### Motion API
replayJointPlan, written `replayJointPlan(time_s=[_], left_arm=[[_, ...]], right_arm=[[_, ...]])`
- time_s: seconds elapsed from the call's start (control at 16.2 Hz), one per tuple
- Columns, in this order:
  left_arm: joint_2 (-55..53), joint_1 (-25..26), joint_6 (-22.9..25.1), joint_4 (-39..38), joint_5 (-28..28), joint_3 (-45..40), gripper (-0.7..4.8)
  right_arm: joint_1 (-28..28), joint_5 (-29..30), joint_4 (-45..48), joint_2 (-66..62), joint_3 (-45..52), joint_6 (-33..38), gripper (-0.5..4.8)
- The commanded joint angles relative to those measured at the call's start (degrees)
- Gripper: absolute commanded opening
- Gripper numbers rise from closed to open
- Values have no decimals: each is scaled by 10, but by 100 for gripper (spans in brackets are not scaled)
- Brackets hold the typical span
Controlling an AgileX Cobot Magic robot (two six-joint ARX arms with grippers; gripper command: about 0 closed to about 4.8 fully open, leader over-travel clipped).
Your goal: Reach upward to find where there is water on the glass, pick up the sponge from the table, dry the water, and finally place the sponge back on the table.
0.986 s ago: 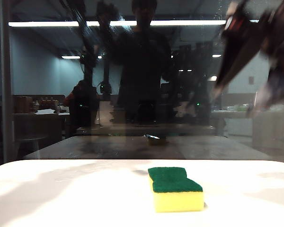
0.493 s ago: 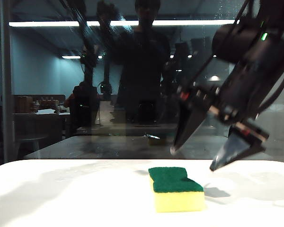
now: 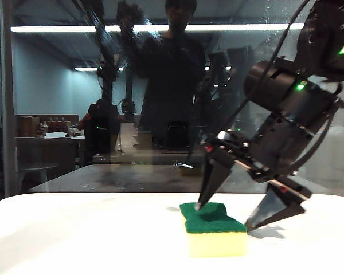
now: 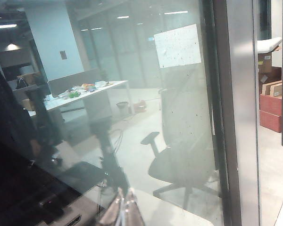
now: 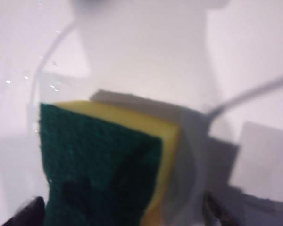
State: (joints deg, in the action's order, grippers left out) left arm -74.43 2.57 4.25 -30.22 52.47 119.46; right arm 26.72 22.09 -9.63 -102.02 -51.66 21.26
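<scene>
The sponge (image 3: pixel 213 228), yellow foam with a dark green top, lies flat on the white table (image 3: pixel 74 240) right of the middle. My right gripper (image 3: pixel 225 217) is open, pointing down, with one finger at each end of the sponge; whether the fingers touch it I cannot tell. The right wrist view shows the sponge (image 5: pixel 104 160) between the two dark fingertips (image 5: pixel 28 213). The glass (image 3: pixel 57 114) rises behind the table, with faint diagonal streaks of water (image 3: pixel 106 40) high up. My left gripper (image 4: pixel 124 200) is shut, close to the glass (image 4: pixel 146 94), and out of the exterior view.
A dark vertical frame bar (image 3: pixel 6 103) stands at the pane's left edge. In the glass is a reflection of the white table (image 3: pixel 160 177). A person's reflection (image 3: pixel 175 74) and light strips (image 3: pixel 143 27) show in the pane. An office chair (image 4: pixel 179 160) stands beyond the glass.
My right gripper has come down from the upper right and to the left, until its open fingers stand at the sponge's two ends. The sponge has not moved.
</scene>
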Motion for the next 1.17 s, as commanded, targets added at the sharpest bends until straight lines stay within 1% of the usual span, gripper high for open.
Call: replayJointPlan(time_s=[0.06, 0.12, 0.25, 0.37, 0.43, 0.49, 0.55, 0.62, 0.74, 0.8, 0.86, 0.99, 1.05, 1.11, 1.17], left_arm=[[2, 0, -2, 7, 3, 3, -6], [2, 0, -2, 7, 3, 3, -6], [2, 0, -2, 7, 3, 3, -6], [2, 0, -2, 7, 3, 3, -6], [2, 0, -2, 7, 3, 3, -6], [2, 0, -2, 7, 3, 3, -6], [2, 0, -2, 7, 3, 3, -6], [2, 0, -2, 7, 3, 3, -6], [2, 0, -2, 7, 3, 3, -6], [2, 0, -2, 7, 3, 3, -6], [2, 0, -2, 7, 3, 3, -6], [2, 0, -2, 7, 3, 3, -6], [2, 0, -2, 7, 3, 3, -6], [2, 0, -2, 7, 3, 3, -6], [2, 0, -2, 7, 3, 3, -6]], right_arm=[[6, -8, 15, -6, -1, 17, 425], [6, -17, 14, -6, -1, 18, 417], [6, -41, 6, -7, -1, 29, 417], [6, -40, 2, -15, -1, 35, 410], [6, -40, -1, -19, -1, 42, 388], [7, -40, -7, -25, -1, 43, 351], [10, -40, -12, -31, -1, 43, 335], [17, -25, -15, -37, -1, 43, 335], [36, -25, -14, -45, -1, 43, 335], [47, -31, -14, -47, -1, 43, 325], [53, -31, -12, -49, -1, 43, 294], [56, -29, -13, -52, -1, 43, 151], [56, -29, -13, -52, -1, 43, 103], [56, -29, -13, -51, -1, 42, -14], [56, -29, -12, -51, -1, 42, -6]])
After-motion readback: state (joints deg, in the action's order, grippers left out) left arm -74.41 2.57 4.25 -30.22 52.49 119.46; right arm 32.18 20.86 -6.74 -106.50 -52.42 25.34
